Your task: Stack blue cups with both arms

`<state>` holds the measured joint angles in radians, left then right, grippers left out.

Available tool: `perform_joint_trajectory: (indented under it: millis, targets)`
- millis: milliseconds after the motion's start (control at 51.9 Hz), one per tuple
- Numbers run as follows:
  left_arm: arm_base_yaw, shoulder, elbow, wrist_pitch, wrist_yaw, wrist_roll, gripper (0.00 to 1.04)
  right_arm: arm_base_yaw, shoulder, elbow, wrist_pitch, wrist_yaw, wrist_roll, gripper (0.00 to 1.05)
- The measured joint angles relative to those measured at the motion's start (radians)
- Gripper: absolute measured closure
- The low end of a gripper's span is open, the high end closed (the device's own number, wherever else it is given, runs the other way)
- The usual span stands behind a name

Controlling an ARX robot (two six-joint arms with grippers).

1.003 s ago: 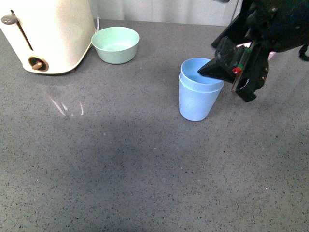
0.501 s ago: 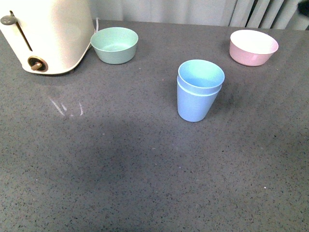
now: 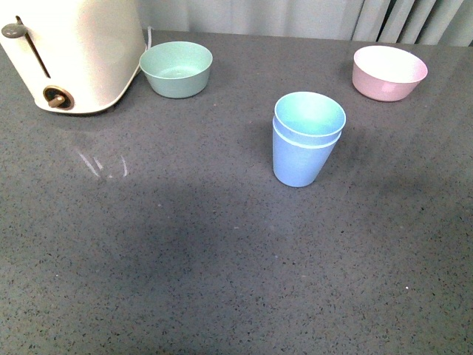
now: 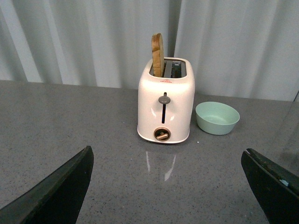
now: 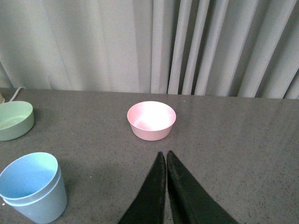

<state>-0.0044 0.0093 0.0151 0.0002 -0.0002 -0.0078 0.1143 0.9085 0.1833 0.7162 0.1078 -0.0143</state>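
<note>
The two light blue cups (image 3: 304, 140) stand nested, one inside the other, upright near the middle of the grey table. They also show in the right wrist view (image 5: 33, 186). Neither arm shows in the front view. My left gripper (image 4: 168, 186) is open and empty, its two black fingers wide apart above bare table, away from the cups. My right gripper (image 5: 164, 156) is shut and empty, its fingertips pressed together, off to the side of the cups and pointing toward the pink bowl.
A cream toaster (image 3: 74, 52) with a slice in it stands at the far left, also in the left wrist view (image 4: 166, 107). A mint green bowl (image 3: 177, 68) sits beside it. A pink bowl (image 3: 389, 72) sits far right. Curtains hang behind the table.
Earlier my right gripper was at the rim of the upper cup. It has let go and left the front view. The stacked cups stay put.
</note>
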Motion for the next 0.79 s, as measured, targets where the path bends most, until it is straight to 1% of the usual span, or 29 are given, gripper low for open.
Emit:
perform_joint_trajectory:
  millis: [174, 212, 289, 521, 578, 636, 790]
  targets:
    - [0.0, 0.0, 0.0, 0.0, 0.0, 0.0, 0.09, -0.036, -0.097, -0.058, -0.04, -0.037, 0.003, 1.03]
    - [0.0, 0.0, 0.0, 0.0, 0.0, 0.0, 0.09, -0.068, -0.122, -0.07, -0.054, -0.088, 0.003, 1.03]
    - [0.0, 0.0, 0.0, 0.0, 0.0, 0.0, 0.09, -0.109, -0.179, -0.095, -0.087, -0.101, 0.004, 1.03]
    - [0.0, 0.0, 0.0, 0.0, 0.0, 0.0, 0.09, -0.111, -0.328, -0.14, -0.189, -0.108, 0.004, 1.03]
    - [0.0, 0.0, 0.0, 0.0, 0.0, 0.0, 0.09, -0.111, -0.334, -0.16, -0.161, -0.109, 0.004, 1.03]
    - [0.0, 0.0, 0.0, 0.0, 0.0, 0.0, 0.09, -0.111, -0.351, -0.16, -0.169, -0.11, 0.004, 1.03]
    - [0.0, 0.0, 0.0, 0.0, 0.0, 0.0, 0.09, -0.112, -0.463, -0.16, -0.272, -0.108, 0.004, 1.03]
